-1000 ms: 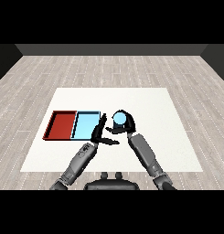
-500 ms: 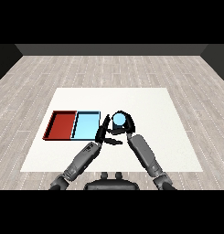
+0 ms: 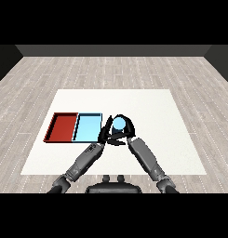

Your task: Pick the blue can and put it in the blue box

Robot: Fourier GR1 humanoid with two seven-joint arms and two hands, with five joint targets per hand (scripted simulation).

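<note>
My left hand stood between the blue can and the light blue tray, blocking the direct way across.

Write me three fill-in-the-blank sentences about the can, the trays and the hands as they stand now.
1. The blue can is held by the robot's ____ hand.
2. The light blue tray has the red tray on its ____ side in the head view.
3. The left hand is just to the ____ of the can.

Missing words: right; left; left
</note>
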